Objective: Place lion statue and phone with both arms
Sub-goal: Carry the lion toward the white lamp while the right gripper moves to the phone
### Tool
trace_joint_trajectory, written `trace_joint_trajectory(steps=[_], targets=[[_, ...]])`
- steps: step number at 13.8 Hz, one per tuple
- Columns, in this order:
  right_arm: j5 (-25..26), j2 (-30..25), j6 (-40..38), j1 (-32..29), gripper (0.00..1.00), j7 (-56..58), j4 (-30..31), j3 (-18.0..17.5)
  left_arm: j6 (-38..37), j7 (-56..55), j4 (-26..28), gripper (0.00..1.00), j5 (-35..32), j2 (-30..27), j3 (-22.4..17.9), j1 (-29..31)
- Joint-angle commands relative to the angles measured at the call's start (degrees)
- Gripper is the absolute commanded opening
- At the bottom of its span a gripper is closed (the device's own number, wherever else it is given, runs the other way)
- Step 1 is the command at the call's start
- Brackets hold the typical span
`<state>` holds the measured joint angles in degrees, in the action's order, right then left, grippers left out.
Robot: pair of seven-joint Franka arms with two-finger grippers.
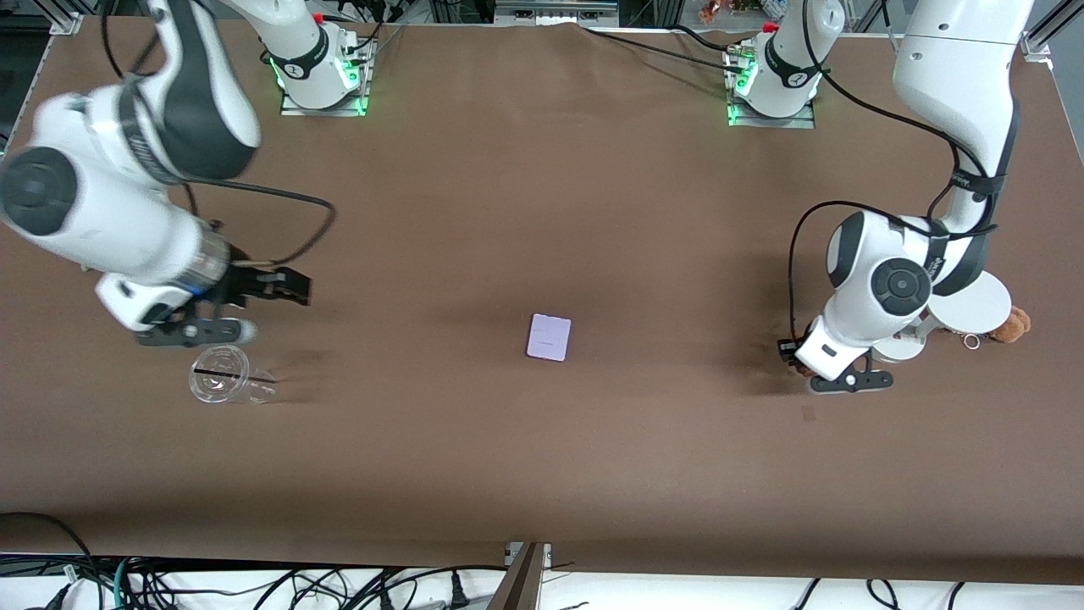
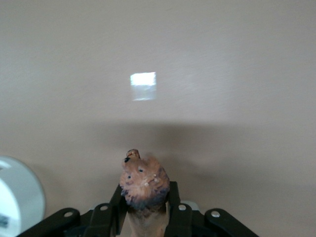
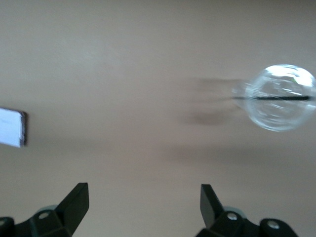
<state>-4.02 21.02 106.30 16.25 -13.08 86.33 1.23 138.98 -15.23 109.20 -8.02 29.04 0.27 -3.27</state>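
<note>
You're carrying the lion statue [image 2: 143, 183], pinched between the left gripper [image 2: 144, 205] fingers, at the front view's right edge; it needs setting down next. Right gripper [image 3: 144, 197] is hanging spread wide, holding nothing, at left. Phone [image 1: 549, 337] is lying mid-frame, ungrasped. Clear plastic cup [image 1: 224, 375] is standing upright, apparently empty.

glossy white arm shells [image 1: 102, 212] with black joint bands and round dark caps. loose black cables [image 1: 279, 196] loop alongside. green lights glow at the bases [image 1: 323, 89].
</note>
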Motion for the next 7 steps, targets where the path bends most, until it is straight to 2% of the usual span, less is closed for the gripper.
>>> trace_joint_trajectory(steps=[1, 4, 7], targets=[[-2.3, 6.3, 5.4, 5.2, 1.00, -10.4, -2.4, 0.3, 3.8, 2.3, 6.5, 0.00, -1.0, -4.0, -1.9, 1.4], [-2.3, 12.8, 8.7, 9.1, 1.00, -22.2, -7.5, 0.3, 6.3, 3.4, 9.2, 0.00, -1.1, -4.9, -3.0, 2.8], [-2.4, 15.9, 12.9, 11.8, 1.00, -33.4, -9.2, 0.3, 6.5, 5.7, 9.3, 0.00, -0.7, -4.9, -3.1, 4.0]])
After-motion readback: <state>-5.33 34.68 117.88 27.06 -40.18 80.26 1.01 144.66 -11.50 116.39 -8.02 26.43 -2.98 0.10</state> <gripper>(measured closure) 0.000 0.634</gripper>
